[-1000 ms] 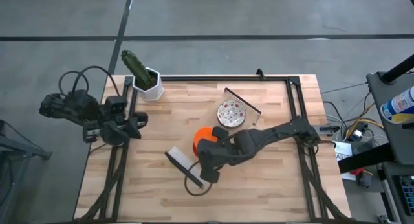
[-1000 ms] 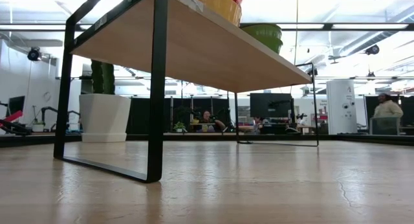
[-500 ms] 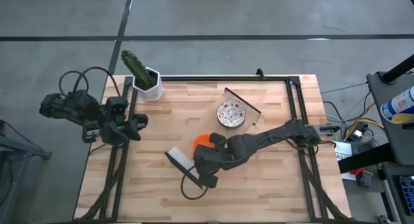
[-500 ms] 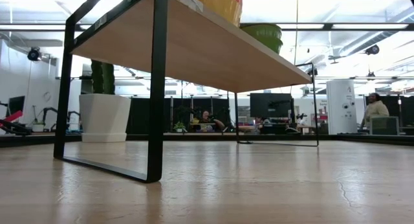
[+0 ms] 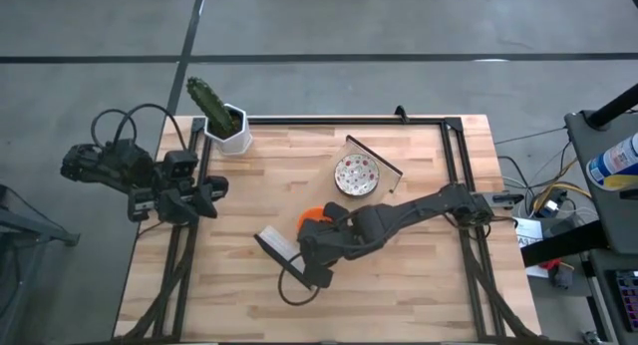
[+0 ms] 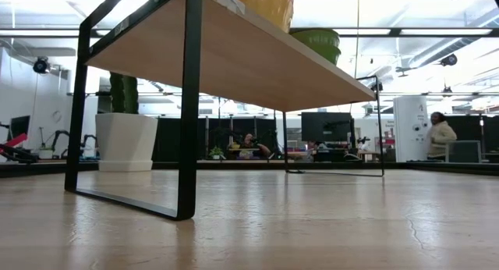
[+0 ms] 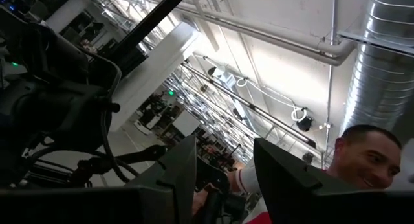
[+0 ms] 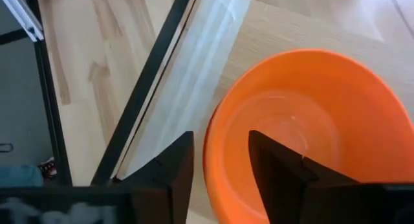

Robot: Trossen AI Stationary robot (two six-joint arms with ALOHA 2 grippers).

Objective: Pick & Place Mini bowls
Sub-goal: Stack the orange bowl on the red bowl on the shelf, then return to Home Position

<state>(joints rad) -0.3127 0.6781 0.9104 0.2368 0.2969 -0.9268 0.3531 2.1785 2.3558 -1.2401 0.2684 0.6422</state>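
Observation:
An orange mini bowl (image 8: 304, 120) stands upright on the wooden top of a low black-framed shelf (image 8: 207, 49), near the shelf's edge. My right gripper (image 8: 220, 138) is open over it. One finger stands outside the rim and one inside, with a gap on each side. In the high view the right arm hides most of the orange bowl (image 5: 312, 216). A white, red-speckled mini bowl (image 5: 356, 175) rests on the shelf's far end. My left gripper (image 7: 223, 166) is open at the table's left edge, pointing up at the ceiling.
A white square pot with a cactus (image 5: 227, 126) stands at the far left corner. The shelf (image 6: 234, 59) fills the upper left of the low view. A black cable loop (image 5: 297, 283) lies near the right gripper. People show in the room beyond.
My right gripper has gone a little toward the table's near edge. The orange bowl went with it, and more of it is now hidden under the arm.

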